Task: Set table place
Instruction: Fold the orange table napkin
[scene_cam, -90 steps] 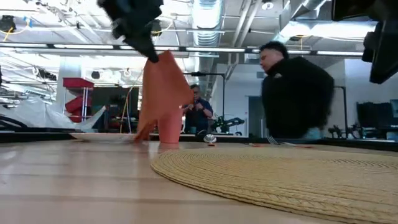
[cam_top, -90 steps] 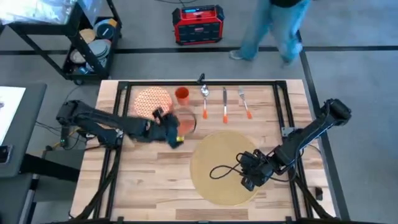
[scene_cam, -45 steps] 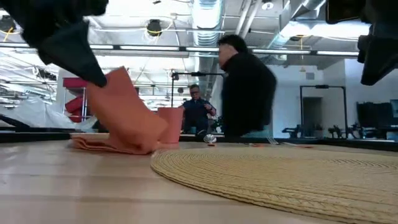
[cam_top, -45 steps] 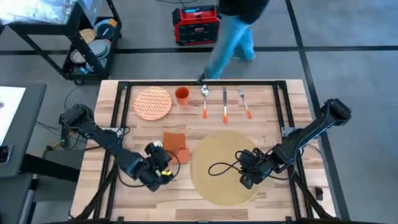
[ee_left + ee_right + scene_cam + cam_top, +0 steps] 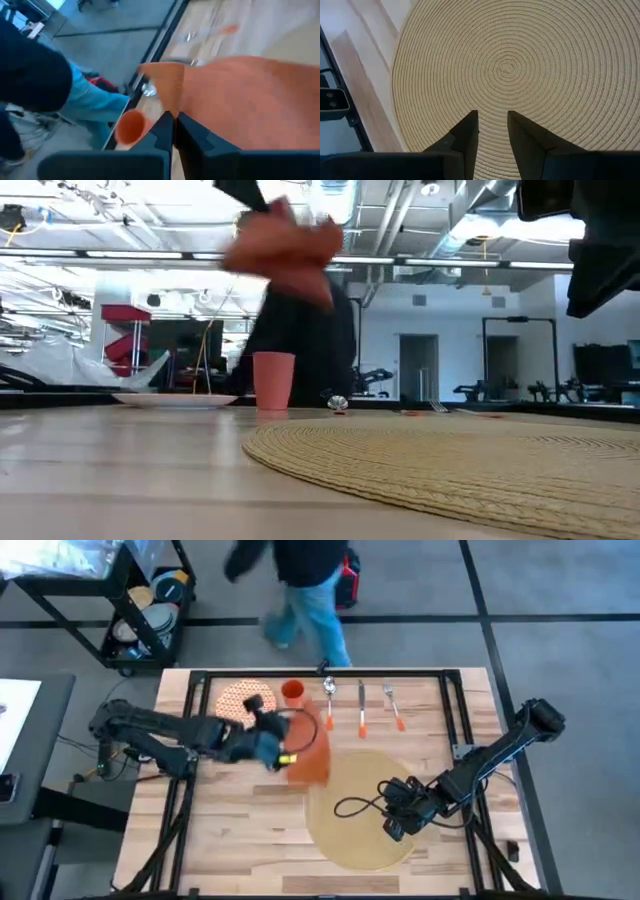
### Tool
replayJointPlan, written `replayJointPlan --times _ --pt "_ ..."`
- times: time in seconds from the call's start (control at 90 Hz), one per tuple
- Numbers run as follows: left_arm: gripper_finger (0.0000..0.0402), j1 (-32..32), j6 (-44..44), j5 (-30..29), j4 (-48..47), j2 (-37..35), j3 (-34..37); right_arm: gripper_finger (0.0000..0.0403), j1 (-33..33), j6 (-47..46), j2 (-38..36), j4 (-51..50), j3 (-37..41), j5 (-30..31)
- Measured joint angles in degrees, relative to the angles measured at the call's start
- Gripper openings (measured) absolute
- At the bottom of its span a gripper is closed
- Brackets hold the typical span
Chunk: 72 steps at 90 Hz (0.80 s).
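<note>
From above, the orange napkin (image 5: pixel 309 752) covers the 10 o'clock rim of the round placemat (image 5: pixel 362 840), and the left arm overlaps the patterned plate (image 5: pixel 236 700). The person (image 5: pixel 296 580) is cut off at 12 o'clock. In the low view, the blurred napkin (image 5: pixel 285 248) hangs from the left gripper.

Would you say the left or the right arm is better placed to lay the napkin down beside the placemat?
Left, probably: its gripper already holds the orange napkin raised near the placemat's edge, while the right gripper hovers open over the mat.
</note>
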State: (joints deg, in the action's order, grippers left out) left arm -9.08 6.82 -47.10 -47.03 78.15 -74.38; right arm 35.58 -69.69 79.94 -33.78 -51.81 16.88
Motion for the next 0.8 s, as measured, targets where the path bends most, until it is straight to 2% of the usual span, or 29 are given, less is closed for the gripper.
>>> replayJointPlan --times 0.167,0.256,0.356,0.422,0.5,0.589,0.656,0.8 --pt "0.0000 0.92 0.28 0.51 9.20 0.04 8.01 0.0093 1.78 -2.76 0.00 0.04 0.00 -0.02" --pt "0.0000 -2.60 0.06 2.25 17.47 0.41 14.35 0.0093 2.88 -4.26 0.00 0.02 0.00 0.05" --pt "0.0000 -7.50 6.79 4.19 25.26 2.53 21.11 0.0093 3.56 -4.46 0.00 0.02 0.00 0.20" --pt "0.0000 -11.08 9.54 7.77 29.84 4.74 25.15 0.0093 3.91 -4.71 0.00 0.05 0.00 0.22" --pt "0.0000 -16.38 19.15 11.37 33.49 8.18 28.58 0.0093 3.96 -5.47 0.00 0.02 0.00 0.22" --pt "0.0000 -23.30 35.74 11.94 34.61 13.34 30.20 0.0093 3.72 -5.48 0.01 0.18 0.00 0.22" --pt "0.0000 -27.83 44.49 10.69 34.33 16.79 29.85 0.0093 3.71 -5.48 0.00 0.17 0.00 0.22" --pt "0.0000 -34.66 50.85 11.01 32.97 21.05 26.62 0.0093 3.20 -5.29 0.01 0.08 0.00 0.40"
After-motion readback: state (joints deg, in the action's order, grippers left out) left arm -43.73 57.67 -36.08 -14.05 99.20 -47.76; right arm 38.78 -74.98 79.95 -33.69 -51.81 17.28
